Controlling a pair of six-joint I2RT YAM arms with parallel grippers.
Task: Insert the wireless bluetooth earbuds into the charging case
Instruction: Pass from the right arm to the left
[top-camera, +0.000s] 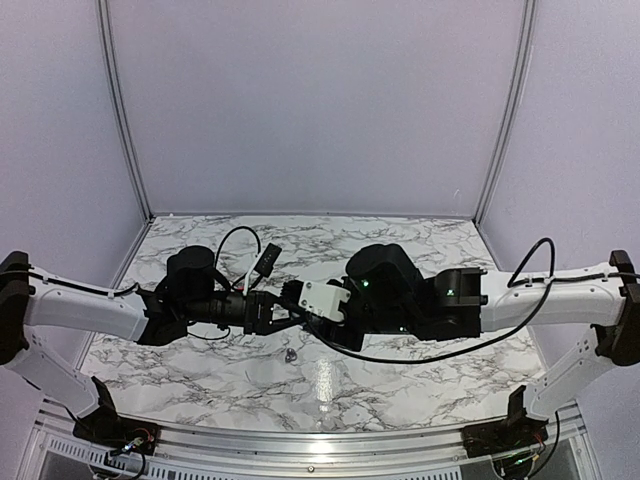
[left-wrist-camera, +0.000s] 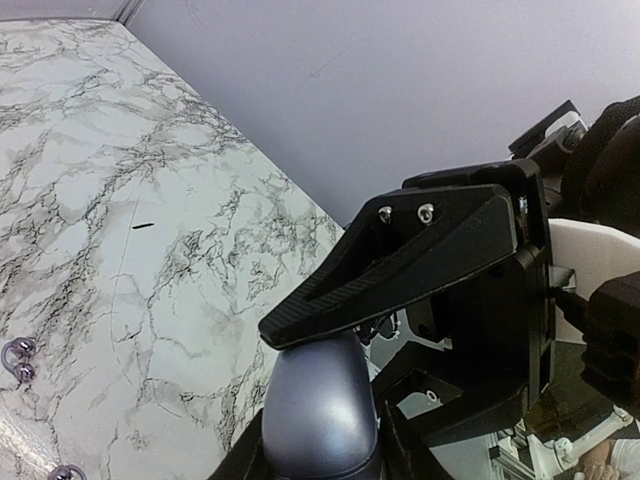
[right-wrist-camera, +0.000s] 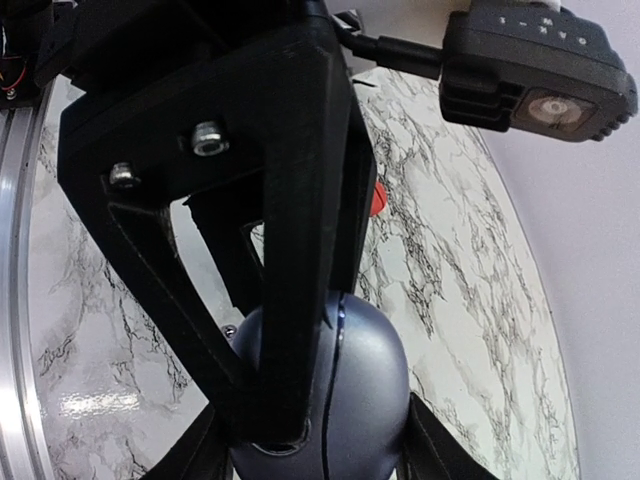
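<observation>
The charging case (left-wrist-camera: 320, 400) is a closed blue-grey pebble, held in the air between both grippers above the table's middle. My left gripper (left-wrist-camera: 320, 452) is closing on the case. My right gripper (right-wrist-camera: 320, 455) grips the case (right-wrist-camera: 375, 400), whose seam faces its camera. The right gripper's black finger (left-wrist-camera: 400, 270) lies across the top of the case. In the top view the left gripper (top-camera: 272, 312) and right gripper (top-camera: 305, 318) meet and hide the case. Silvery earbuds (left-wrist-camera: 18, 358) lie loose on the marble; one earbud (top-camera: 290, 354) sits below the grippers.
A small red object (right-wrist-camera: 377, 197) peeks from behind the right gripper's finger, low over the marble table (top-camera: 400, 385). Another silvery bud (left-wrist-camera: 65, 472) lies near the left wrist view's bottom edge. Grey walls (top-camera: 320, 100) enclose the back and sides. Cables loop over both arms.
</observation>
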